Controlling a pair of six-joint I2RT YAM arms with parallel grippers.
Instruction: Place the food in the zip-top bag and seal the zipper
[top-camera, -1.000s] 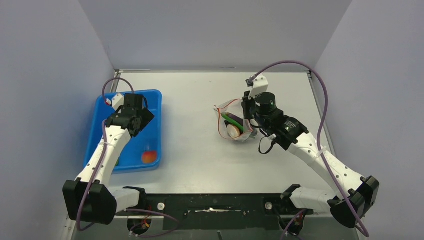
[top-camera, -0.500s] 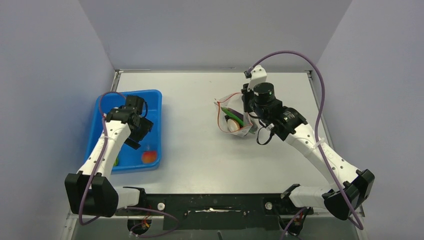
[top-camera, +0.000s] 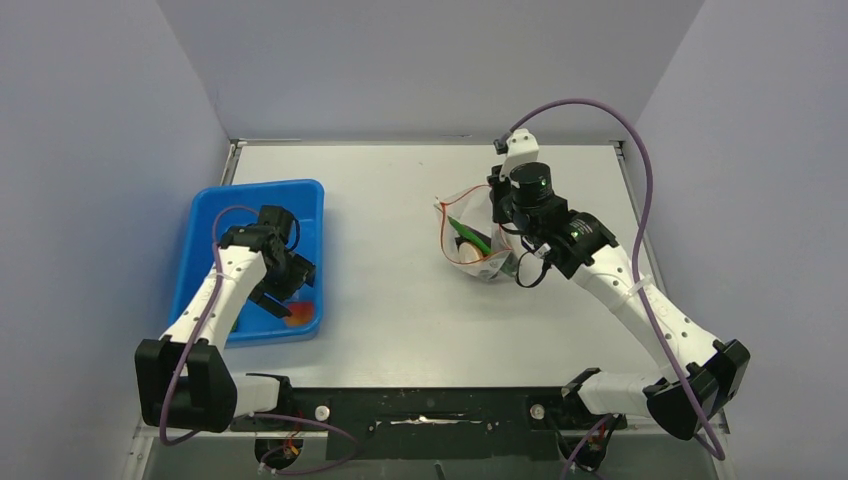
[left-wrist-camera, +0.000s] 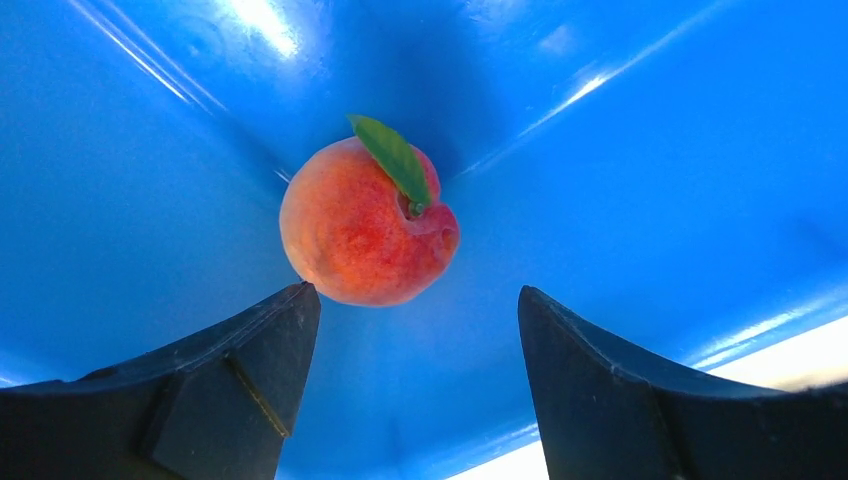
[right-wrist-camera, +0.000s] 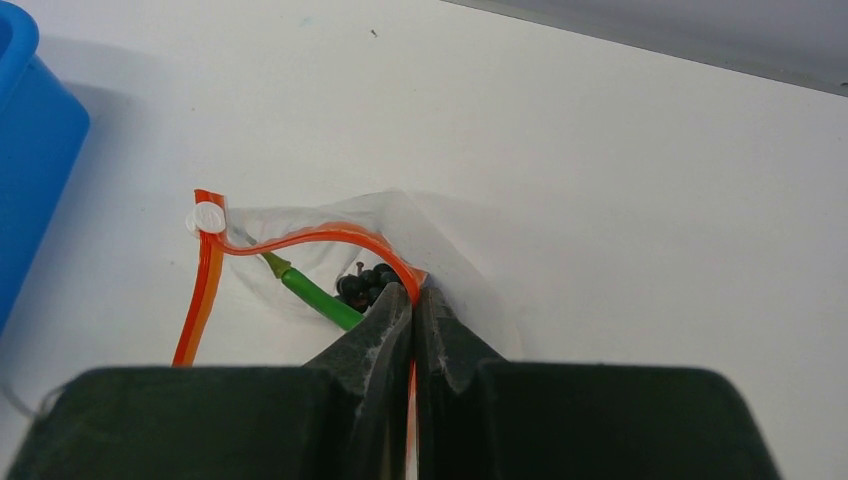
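The orange-red round fruit (left-wrist-camera: 365, 225), with a green leaf, lies in the near right corner of the blue tray (top-camera: 210, 215). My left gripper (left-wrist-camera: 415, 292) is open just short of it, and its left fingertip almost touches the fruit. In the top view the left gripper (top-camera: 285, 288) hangs over the fruit (top-camera: 299, 313). My right gripper (right-wrist-camera: 412, 292) is shut on the red zipper (right-wrist-camera: 300, 240) of the clear zip-top bag (top-camera: 478, 250), holding its mouth open. Inside are the green pod (right-wrist-camera: 315, 298), the grape bunch (right-wrist-camera: 365, 285) and the pale disc (top-camera: 468, 245). The lime-green fruit is hidden.
The blue tray stands at the table's left and its corner shows in the right wrist view (right-wrist-camera: 30, 120). The bag lies right of centre. Grey walls close the table on three sides. The black mounting rail (top-camera: 430, 410) runs along the near edge.
My left gripper has moved from the tray's far end toward its near right corner and come down over the orange-red fruit. My right gripper has shifted the bag's mouth slightly farther away.
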